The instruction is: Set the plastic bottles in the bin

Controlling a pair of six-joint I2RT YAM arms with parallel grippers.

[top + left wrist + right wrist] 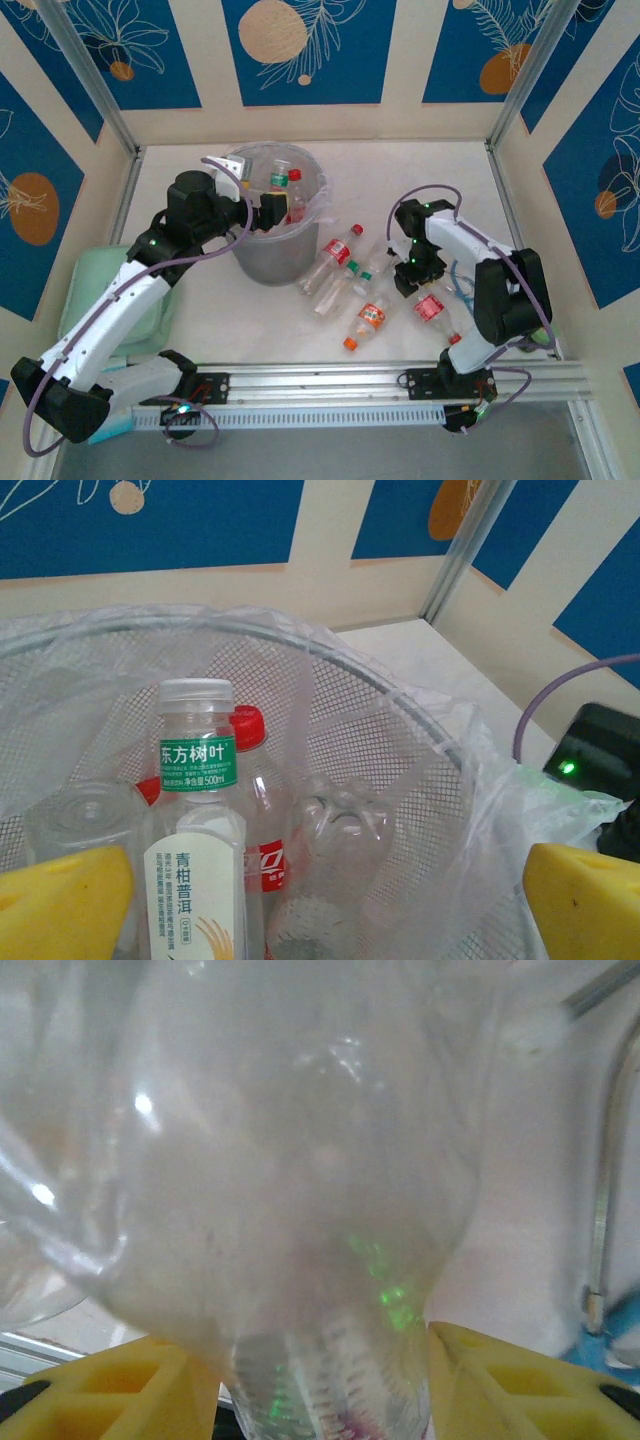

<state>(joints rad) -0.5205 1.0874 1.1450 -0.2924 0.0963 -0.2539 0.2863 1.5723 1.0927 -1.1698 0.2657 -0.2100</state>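
Several plastic bottles (340, 254) lie loose on the table (400, 180), fanned out just to the left of the right gripper (412, 275). An orange-capped bottle (368, 318) lies a little nearer the arm bases than the rest. A red-labelled bottle (430, 306) lies right behind that gripper, towards its own base.

Down at the right wrist, the yellow fingers (110, 1390) sit on either side of a clear bottle (300, 1160), not yet gripping it. The threaded neck sits low between them, so the right gripper (305, 1340) is closing on that bottle, down at table level.

Over on the other side, the left gripper (268, 212) hangs over the near rim of the bin (262, 262). Its jaws are spread wide with nothing between the pads. From the left wrist, the left gripper (328, 855) looks at a slant into the grey mesh bin (330, 700), with the clear plastic bag (480, 780) draped over the rim.

Just ahead of it, close to the left finger, a white-capped bottle (197, 770) with a green label stands upright. A red-capped bottle (250, 730) stands directly behind it, and more clear bottles are packed around them.

Back along the left arm, beside its elbow, a pale green tray (85, 285) lies flat on the table.
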